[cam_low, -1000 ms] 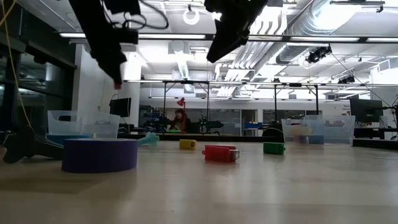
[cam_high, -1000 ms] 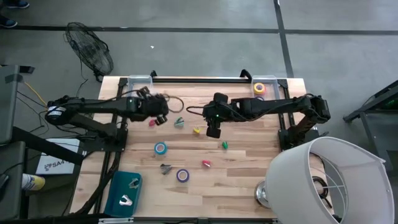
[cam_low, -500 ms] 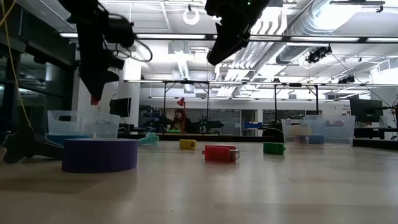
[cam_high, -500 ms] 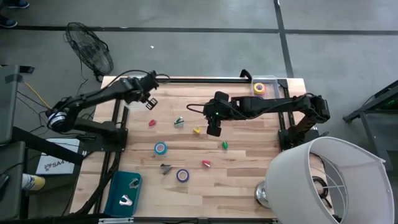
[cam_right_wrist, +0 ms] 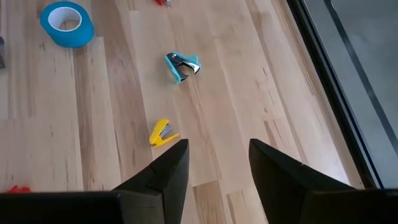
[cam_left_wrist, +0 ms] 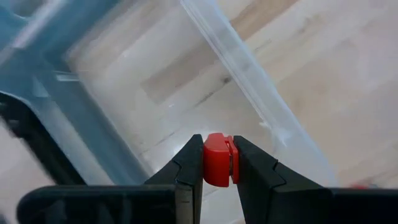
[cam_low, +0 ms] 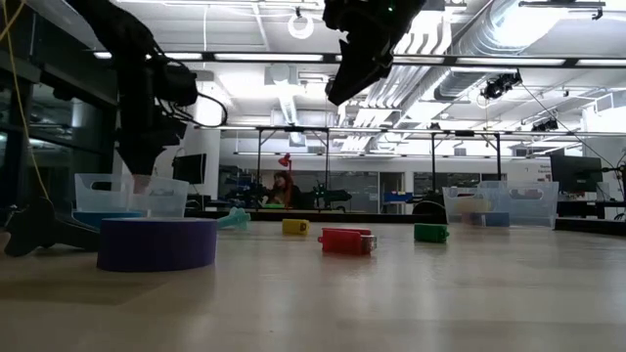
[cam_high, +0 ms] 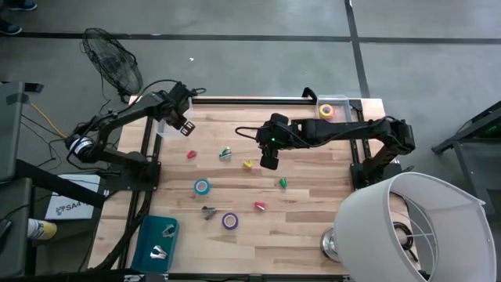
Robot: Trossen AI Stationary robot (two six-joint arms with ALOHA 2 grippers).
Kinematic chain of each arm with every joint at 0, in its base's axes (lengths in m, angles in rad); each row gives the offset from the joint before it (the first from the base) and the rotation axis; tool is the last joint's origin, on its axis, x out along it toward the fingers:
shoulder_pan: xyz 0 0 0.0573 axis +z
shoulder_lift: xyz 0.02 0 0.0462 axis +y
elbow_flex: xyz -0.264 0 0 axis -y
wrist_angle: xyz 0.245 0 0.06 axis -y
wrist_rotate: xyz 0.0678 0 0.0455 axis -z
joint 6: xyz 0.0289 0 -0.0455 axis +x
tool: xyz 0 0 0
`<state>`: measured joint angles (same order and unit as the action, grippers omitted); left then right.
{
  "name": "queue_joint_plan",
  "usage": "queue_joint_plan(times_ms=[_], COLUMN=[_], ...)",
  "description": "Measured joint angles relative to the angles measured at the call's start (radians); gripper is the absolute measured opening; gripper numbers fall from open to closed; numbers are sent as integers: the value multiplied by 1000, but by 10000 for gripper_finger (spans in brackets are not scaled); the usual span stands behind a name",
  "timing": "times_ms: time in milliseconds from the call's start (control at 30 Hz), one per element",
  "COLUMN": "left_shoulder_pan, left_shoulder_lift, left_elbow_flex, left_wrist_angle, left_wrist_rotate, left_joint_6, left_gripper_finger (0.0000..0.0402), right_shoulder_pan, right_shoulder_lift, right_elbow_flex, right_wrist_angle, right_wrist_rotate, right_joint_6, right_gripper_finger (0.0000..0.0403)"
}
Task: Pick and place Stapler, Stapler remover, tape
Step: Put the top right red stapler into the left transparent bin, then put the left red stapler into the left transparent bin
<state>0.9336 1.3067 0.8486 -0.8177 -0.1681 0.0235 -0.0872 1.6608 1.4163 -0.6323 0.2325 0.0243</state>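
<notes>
The table (cam_high: 313, 196) is pale, smooth wood planks with a matt finish. The bin (cam_left_wrist: 186, 74) is clear glossy plastic. The small red stapler (cam_left_wrist: 217, 159) looks like smooth, slightly shiny plastic.

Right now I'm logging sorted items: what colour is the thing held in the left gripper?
Red, clearest in the left wrist view.

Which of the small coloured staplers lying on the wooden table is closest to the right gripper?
The small yellow stapler, beside the right gripper; the green stapler and pink stapler lie farther off.
</notes>
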Motion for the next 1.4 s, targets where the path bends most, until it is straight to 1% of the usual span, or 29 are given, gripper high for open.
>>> queue_joint_plan(times_ms=[67, 200, 300, 433, 533, 800, 1000, 1067, 1300, 1400], left_shoulder_pan=[18, 47, 57, 55, 55, 55, 55, 55, 55, 55], left_shoulder_lift=[8, 35, 58, 73, 73, 73, 73, 73, 73, 73], left_elbow_flex=[0, 0, 0, 0, 0, 0, 0, 0, 0, 12], left_wrist_angle=[1, -3, -10, -12, -11, -14, -19, -21, -22, -31], left_wrist_rotate=[31, 87, 116, 125, 106, 107, 129, 129, 120, 122], left_joint_6=[7, 16, 25, 29, 32, 62, 86, 89, 95, 109], left_gripper_finger=[65, 87, 94, 98, 99, 101, 106, 119, 190, 203], right_shoulder_pan=[0, -5, -12, -20, -23, -24, -24, -24, -24, -24], right_shoulder_lift=[0, 0, 0, 0, 0, 1, 1, 1, 1, 1], right_elbow_flex=[0, 0, 0, 0, 0, 0, 0, 0, 0, 0], right_wrist_angle=[0, 0, 0, 0, 0, 0, 0, 0, 0, -1], right_wrist_rotate=[0, 0, 0, -1, -2, -4, -4, -4, -4, -4], right_joint_6=[-3, -4, -6, -6, -6, -2, -2, -2, -2, -2], right_gripper_finger=[157, 159, 160, 161, 161, 161, 161, 161, 161, 161])
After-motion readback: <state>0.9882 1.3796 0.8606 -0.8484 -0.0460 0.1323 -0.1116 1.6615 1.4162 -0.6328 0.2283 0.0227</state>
